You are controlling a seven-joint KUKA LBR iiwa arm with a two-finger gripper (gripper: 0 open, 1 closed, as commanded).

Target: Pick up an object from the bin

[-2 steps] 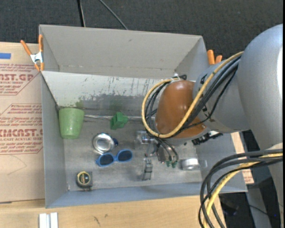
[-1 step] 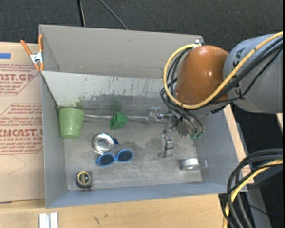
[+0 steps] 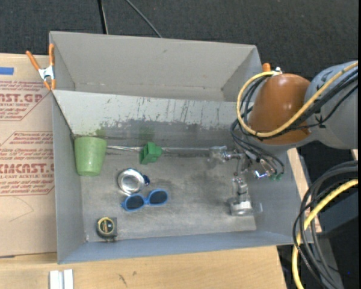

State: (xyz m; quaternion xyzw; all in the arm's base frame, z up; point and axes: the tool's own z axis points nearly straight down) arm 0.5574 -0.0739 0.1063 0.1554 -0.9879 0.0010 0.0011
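Sitting leftward in the scuffed metal bin [image 3: 186,206] is a tapered green cup [image 3: 90,155].

I watch through 1 camera above the grey bin [image 3: 150,71], looking down slightly sideways, the whole bin in view.

bin [image 3: 186,191]: scuffed matt metal | cup [image 3: 89,155]: matt plastic | can [image 3: 130,180]: shiny metal
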